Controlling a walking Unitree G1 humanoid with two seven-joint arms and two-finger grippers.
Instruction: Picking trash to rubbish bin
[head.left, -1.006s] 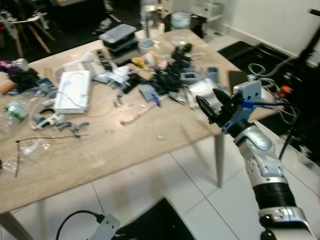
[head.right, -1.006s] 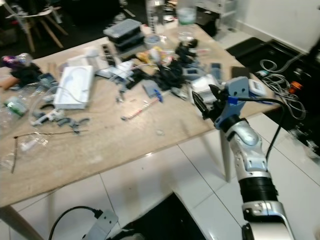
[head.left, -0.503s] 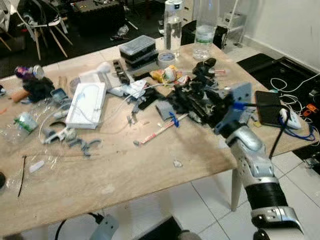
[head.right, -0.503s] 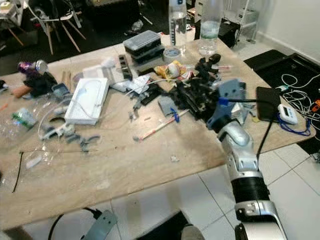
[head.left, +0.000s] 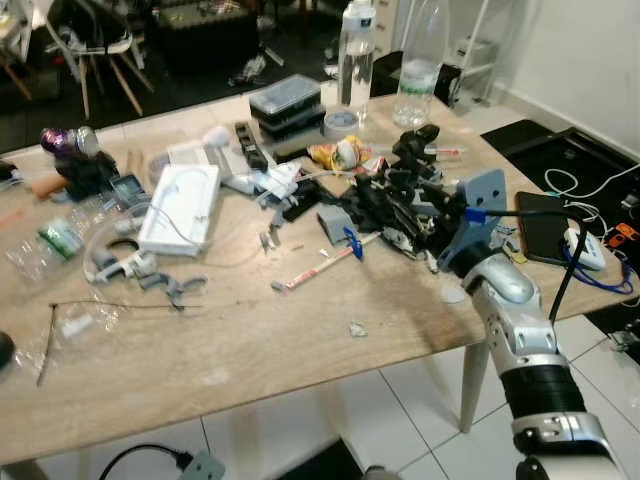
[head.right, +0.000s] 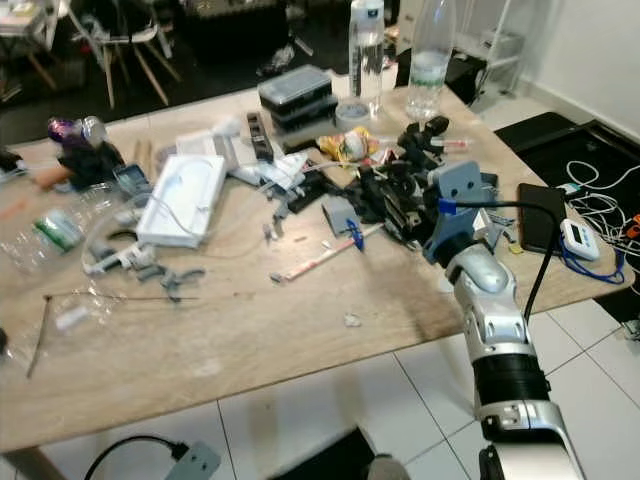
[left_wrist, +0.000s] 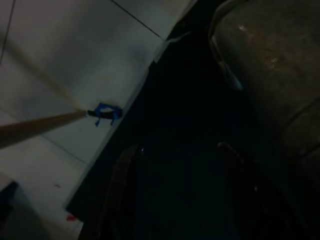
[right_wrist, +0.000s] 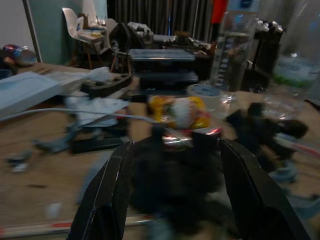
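The right end effector (right_wrist: 172, 200) hovers low over the right part of a cluttered wooden desk (head.left: 250, 340), its two black fingers (right_wrist: 107, 195) spread wide and holding nothing. Between them, in the right wrist view, sits a dark, blurred heap of black clutter (head.left: 395, 200), close ahead but not yet gripped. Just beyond the heap lies a yellow and white crumpled wrapper (head.left: 338, 153), which looks like the likeliest trash here. Farther back stand stacked lidded containers (head.left: 286, 103), a roll of tape (head.left: 341, 121) and two clear plastic bottles (head.left: 356, 45). Toward the robot's left lie a white flat box (head.left: 180, 207), loose tubing and crumpled clear plastic (head.left: 50, 235). A phone (head.left: 545, 215) and cables rest at the desk's right edge.

The left end effector (left_wrist: 175, 200) hangs idle in deep shade over the floor, and whether its fingers are open cannot be told. No bin can be made out.

The step in hand appears to be the reach toward a piece of trash. The next move likely calls for easing forward over one chosen item, then closing on it alone without snagging the tangle beside it.
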